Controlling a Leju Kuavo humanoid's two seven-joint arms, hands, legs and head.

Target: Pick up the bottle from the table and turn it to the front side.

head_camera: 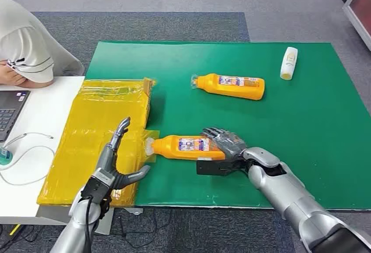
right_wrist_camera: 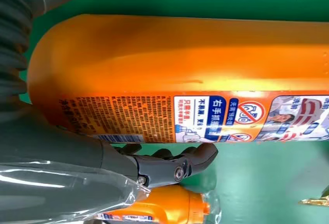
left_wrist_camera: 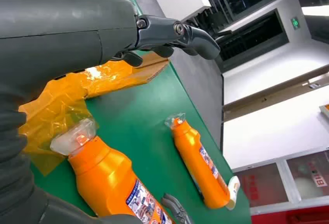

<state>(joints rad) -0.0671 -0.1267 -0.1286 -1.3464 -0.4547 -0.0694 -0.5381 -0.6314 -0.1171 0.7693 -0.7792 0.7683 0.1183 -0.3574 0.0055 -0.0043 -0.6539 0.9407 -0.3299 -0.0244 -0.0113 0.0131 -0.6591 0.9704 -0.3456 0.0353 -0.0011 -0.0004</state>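
My right hand [head_camera: 222, 144] lies over the base end of the near orange plastic bottle with a printed label [head_camera: 188, 147]. Its dark fingers [right_wrist_camera: 170, 168] reach over the label side, and the thick grey thumb stands clear of the opposite flank. The hand looks open over the bottle, though I cannot tell whether it bears on it. The bottle rests on its side on the green mat [head_camera: 306, 125], its film-wrapped cap pointing toward the yellow plastic-wrapped flat package [head_camera: 100, 131] and touching or overlapping a loose flap at that package's edge.

My left hand [head_camera: 115, 163] hovers above the yellow package with fingers spread apart and nothing in them.

A second orange bottle [head_camera: 229, 86] lies on its side farther back on the mat, well apart. A small white bottle [head_camera: 288, 62] lies near the mat's far right corner. At the left, a white table [head_camera: 43, 108] carries a laptop corner and a cable, and a person in a grey garment [head_camera: 31, 44] leans over it.

Risks, as I judge them: the hand sits at the very base, so the long neck end may droop or swing on lifting. The smooth rounded body may slip while turning. The cap may snag the loose yellow film and drag it.
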